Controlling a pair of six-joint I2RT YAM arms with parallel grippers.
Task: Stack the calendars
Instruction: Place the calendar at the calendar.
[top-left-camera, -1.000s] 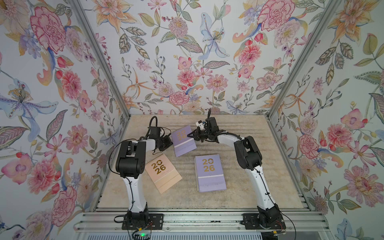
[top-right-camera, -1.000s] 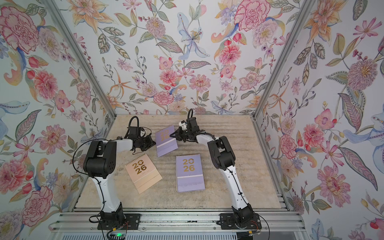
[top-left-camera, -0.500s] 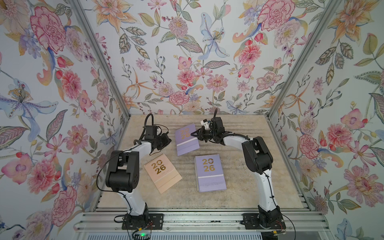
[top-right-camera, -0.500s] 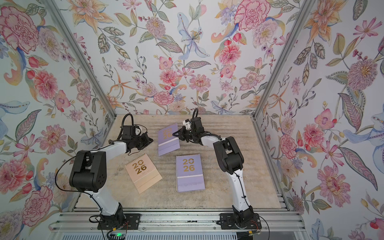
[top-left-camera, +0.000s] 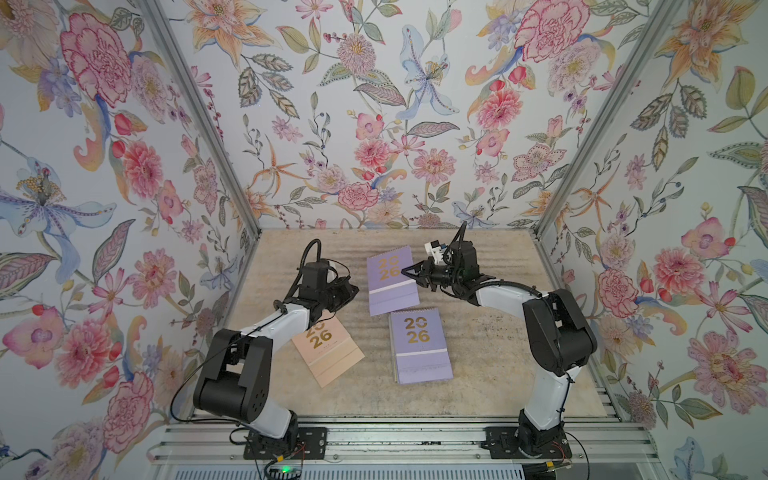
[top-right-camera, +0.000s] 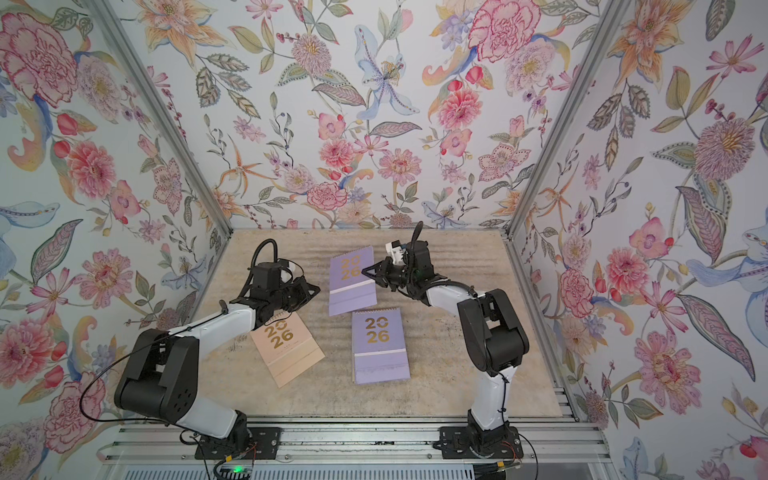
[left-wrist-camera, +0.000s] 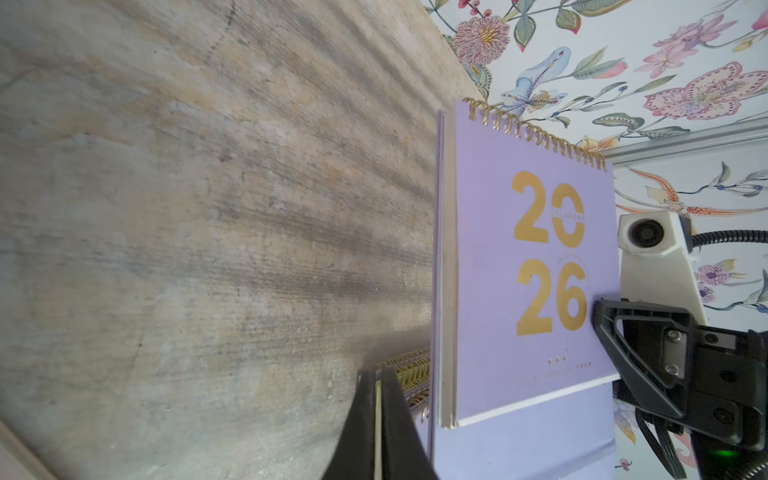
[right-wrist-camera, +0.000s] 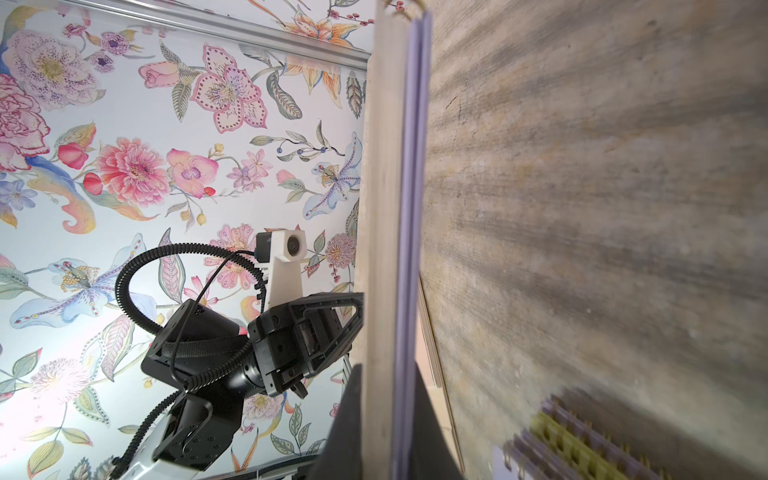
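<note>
Lilac calendar (top-left-camera: 392, 286) farther right than before, edge in the right hand (top-left-camera: 405, 272)

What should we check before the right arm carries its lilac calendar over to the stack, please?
1. Right gripper clamped on the held lilac calendar: ok.
2. Left gripper clear of that calendar: ok, shut and apart from it.
3. Top of the stack free: ok.
4. Held calendar above the stack: not ok, offset to its far side.
5. Peach calendar out of the path: ok, it lies beside the stack.
6. How deep the grip sits: cannot tell.
</note>
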